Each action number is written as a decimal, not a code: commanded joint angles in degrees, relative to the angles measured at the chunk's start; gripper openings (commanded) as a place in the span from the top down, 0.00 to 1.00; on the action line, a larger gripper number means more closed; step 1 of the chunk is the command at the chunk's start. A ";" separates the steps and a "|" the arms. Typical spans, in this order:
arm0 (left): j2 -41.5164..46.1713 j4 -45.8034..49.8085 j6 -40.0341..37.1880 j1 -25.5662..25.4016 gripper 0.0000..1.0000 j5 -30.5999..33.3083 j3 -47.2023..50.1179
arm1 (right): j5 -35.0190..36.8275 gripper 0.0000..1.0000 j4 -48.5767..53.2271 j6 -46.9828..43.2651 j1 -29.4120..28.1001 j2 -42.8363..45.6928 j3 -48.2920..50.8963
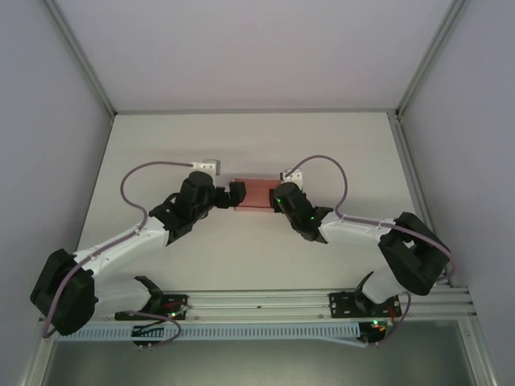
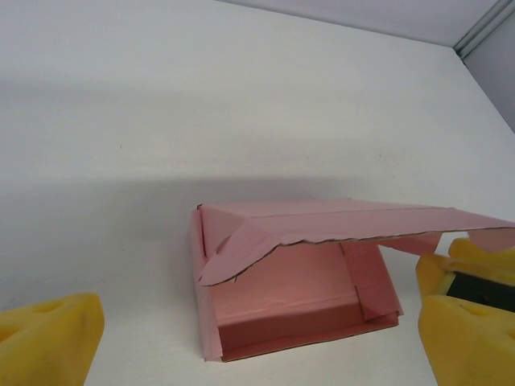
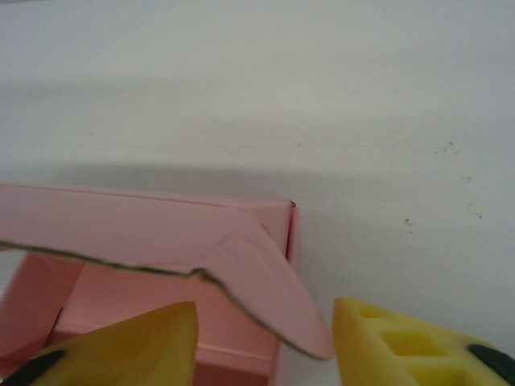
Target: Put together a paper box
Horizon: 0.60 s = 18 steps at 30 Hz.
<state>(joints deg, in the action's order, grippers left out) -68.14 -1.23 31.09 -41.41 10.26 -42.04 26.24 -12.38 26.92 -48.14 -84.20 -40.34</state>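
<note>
While the top view set the paper box (image 1: 256, 195) near the middle of the white table (image 1: 241, 137), a shade toward 12 o'clock, it hid the inside, and the wrist views opened it up. Counted: one box, two arms, two grippers, two yellow fingers on each.

The left gripper (image 1: 236, 195) stood at the box's 9 o'clock, its tip at the box's edge. From the left wrist, the box (image 2: 290, 297) was a shallow tray with its lid lifted and a curved flap (image 2: 237, 253) hanging at 9 o'clock. The gripper (image 2: 257, 322) gaped wide, fingers (image 2: 48, 338) at 7 and 4 o'clock, clamping nothing; contact with the lid was unclear.

The right gripper (image 1: 278, 199) stood at the box's 3 o'clock. From the right wrist, that gripper (image 3: 265, 318) was partly open, with its fingers (image 3: 137, 342) either side of a rounded flap (image 3: 265, 293) of the box (image 3: 121, 221), not pinching it.
</note>
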 commanded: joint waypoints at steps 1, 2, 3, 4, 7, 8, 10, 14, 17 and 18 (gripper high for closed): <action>1.90 8.68 -0.59 -0.17 0.00 0.48 -5.71 | -3.41 0.43 4.58 -1.05 -0.67 4.03 -0.53; 1.89 11.19 0.02 0.30 0.00 1.01 -7.59 | -4.30 0.39 5.95 -1.33 -0.79 5.47 -0.71; 1.58 13.72 0.54 0.96 0.00 1.16 -9.51 | -4.99 0.34 7.61 -1.19 -0.84 7.06 -0.95; 0.99 16.38 0.94 1.94 0.00 1.08 -11.81 | -5.92 0.27 9.71 -1.16 -0.84 9.06 -1.19; -1.21 21.26 1.16 5.69 0.00 -1.47 -17.02 | -6.95 0.08 13.04 -0.95 -0.89 14.75 -1.39; -1.86 21.94 1.04 6.97 0.00 -3.33 -18.44 | -6.85 0.02 13.37 -0.61 -0.84 16.26 -1.48; -3.02 20.75 -0.02 8.78 0.00 -5.75 -19.88 | -7.28 0.00 13.51 -0.98 -0.61 18.46 -1.91; -7.20 20.34 0.19 12.33 0.00 -9.11 -22.88 | -6.44 0.00 17.75 -0.66 2.63 16.81 -7.64; -10.73 18.22 0.29 14.27 0.00 -12.79 -23.17 | -11.44 0.00 21.30 1.16 7.63 11.52 -13.60; -12.31 17.23 0.36 14.56 0.00 -13.60 -23.06 | -14.72 0.00 21.84 1.89 9.76 9.10 -15.45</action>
<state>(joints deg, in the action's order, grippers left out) -77.54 16.03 31.35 -27.88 1.43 -64.05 17.28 4.84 26.63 -42.24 -70.94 -51.33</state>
